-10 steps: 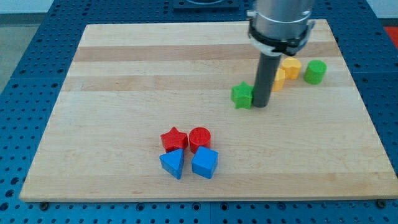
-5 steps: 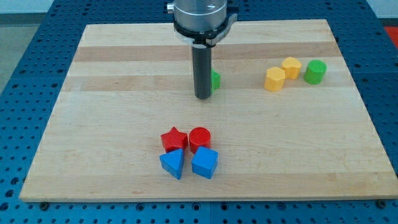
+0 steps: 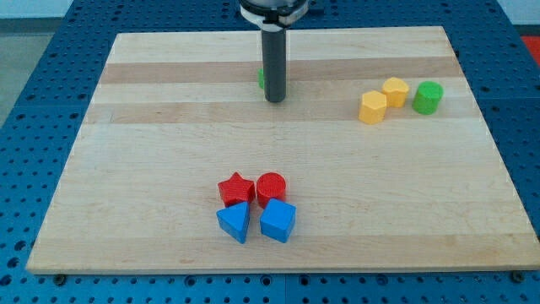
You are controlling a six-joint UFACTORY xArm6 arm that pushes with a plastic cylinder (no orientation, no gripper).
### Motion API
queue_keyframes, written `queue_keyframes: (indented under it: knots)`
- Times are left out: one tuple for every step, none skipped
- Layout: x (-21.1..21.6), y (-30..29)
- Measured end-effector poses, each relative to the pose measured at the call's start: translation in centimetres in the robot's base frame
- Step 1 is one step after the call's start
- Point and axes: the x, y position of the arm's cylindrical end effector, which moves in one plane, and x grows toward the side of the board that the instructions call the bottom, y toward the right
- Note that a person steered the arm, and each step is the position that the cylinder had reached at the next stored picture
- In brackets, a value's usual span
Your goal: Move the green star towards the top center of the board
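Observation:
The green star (image 3: 261,78) is almost wholly hidden behind my rod; only a thin green sliver shows at the rod's left edge, near the top middle of the board. My tip (image 3: 275,100) rests on the board just below and to the right of that sliver, touching or nearly touching the block.
Two yellow blocks (image 3: 373,107) (image 3: 395,91) and a green cylinder (image 3: 428,97) sit at the view's right. A red star (image 3: 235,188), red cylinder (image 3: 271,187), blue triangle (image 3: 234,222) and blue cube (image 3: 278,221) cluster at the lower middle. The wooden board (image 3: 152,127) lies on a blue pegboard.
My rod swept from the right of the board to the left and then up toward the top. The green star moved with it, left and up, and is now mostly hidden.

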Motion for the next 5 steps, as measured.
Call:
queue_keyframes:
  knots:
    - [-2.0, -0.2]
    - [-3.3, -0.2]
    - [-4.9, -0.2]
    - [-7.0, -0.2]
    - [-8.4, -0.2]
